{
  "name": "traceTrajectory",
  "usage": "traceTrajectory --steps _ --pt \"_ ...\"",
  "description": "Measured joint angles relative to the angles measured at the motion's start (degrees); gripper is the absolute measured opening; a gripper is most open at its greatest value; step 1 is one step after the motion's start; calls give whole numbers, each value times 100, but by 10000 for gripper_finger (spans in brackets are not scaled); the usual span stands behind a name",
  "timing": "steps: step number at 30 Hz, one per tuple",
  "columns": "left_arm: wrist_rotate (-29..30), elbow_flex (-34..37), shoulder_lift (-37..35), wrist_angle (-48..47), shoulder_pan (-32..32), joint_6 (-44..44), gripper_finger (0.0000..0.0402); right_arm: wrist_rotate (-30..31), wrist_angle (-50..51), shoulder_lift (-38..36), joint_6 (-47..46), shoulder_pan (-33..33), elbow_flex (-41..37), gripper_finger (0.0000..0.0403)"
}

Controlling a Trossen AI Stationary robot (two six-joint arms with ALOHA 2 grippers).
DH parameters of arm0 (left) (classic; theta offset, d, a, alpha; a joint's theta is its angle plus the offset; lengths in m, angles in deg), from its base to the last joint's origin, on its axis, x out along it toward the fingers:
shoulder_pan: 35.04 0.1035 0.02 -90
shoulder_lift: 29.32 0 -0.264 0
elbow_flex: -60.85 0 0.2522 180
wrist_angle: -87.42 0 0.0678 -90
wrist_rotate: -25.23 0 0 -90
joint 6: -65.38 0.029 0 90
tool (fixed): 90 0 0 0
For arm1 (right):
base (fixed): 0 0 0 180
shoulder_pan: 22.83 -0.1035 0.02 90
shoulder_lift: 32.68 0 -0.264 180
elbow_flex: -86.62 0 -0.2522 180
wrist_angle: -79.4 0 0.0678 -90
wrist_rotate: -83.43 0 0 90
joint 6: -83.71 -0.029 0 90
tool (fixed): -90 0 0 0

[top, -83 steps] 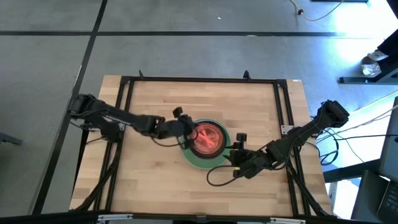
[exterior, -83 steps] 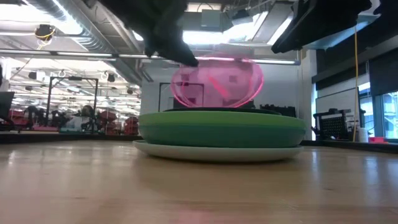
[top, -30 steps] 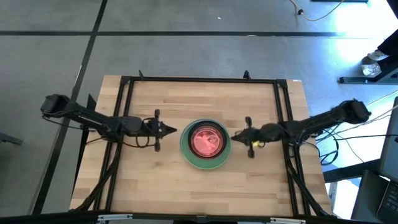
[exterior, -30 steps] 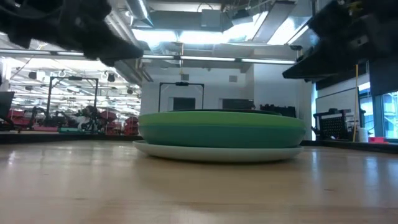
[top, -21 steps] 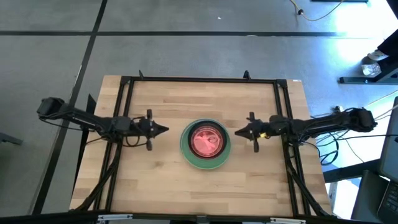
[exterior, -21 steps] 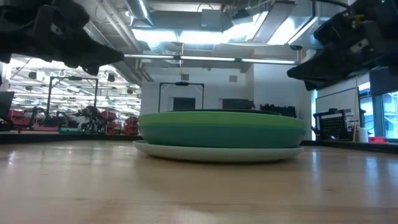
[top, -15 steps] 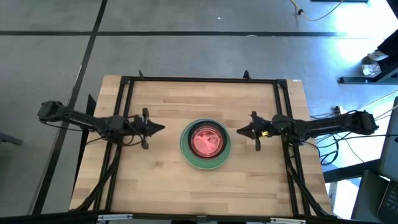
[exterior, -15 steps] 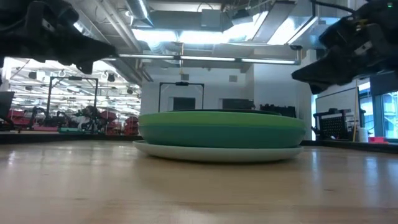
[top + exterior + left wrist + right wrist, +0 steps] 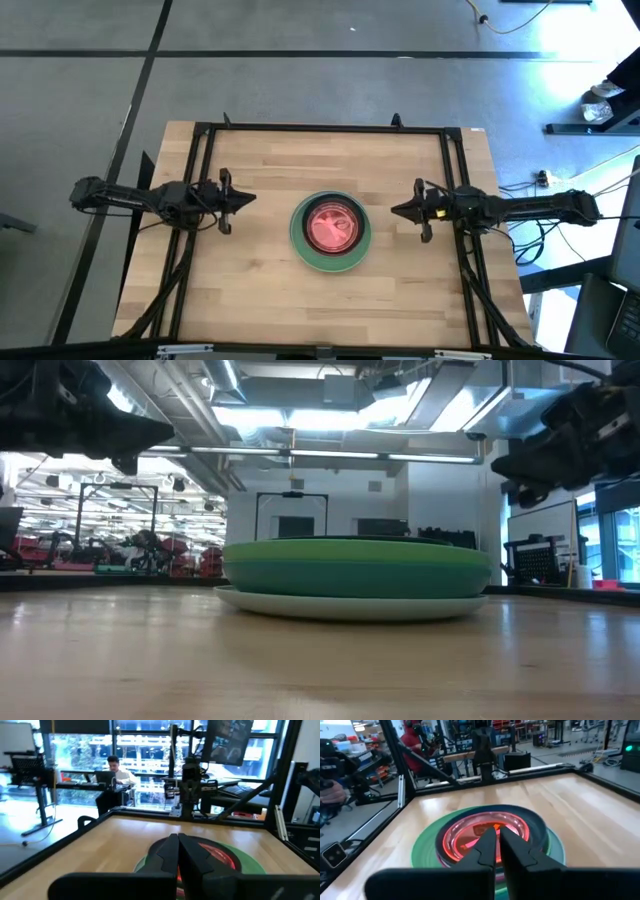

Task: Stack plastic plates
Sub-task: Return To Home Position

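Note:
The plastic plates stand in one stack at the table's middle, green rim outermost and a small translucent pink-red plate on top; the bottom pale plate rests on the wood. My left gripper hovers shut to the stack's left, pointing at it. My right gripper hovers shut to the stack's right, also pointing at it. Both wrist views show the stack beyond closed fingers, which hold nothing.
A black metal frame runs round the tabletop's edges. Bare wood lies around the stack on all sides. People sit at desks in the room beyond the table.
Both arms have drawn back from the stack, the left gripper toward the table's left edge and the right gripper toward the right edge. The stack has stayed where it was.

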Motion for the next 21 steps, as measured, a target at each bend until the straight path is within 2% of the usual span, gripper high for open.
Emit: traceTrajectory --steps 8,12,15,21 --pt "366 -1 -1138 -1084 -2 -68 0 423 1171 -1174 -34 -2 0 19" --pt "298 -7 -1119 -1131 -40 -84 0 521 1693 -1809 -152 -2 2 19" --pt "390 -4 -1119 -1188 -38 -91 0 365 1732 -2162 -153 -7 7 19" --pt "507 -7 -1116 -1269 -39 16 0 410 1743 -1982 -110 -4 11 19"
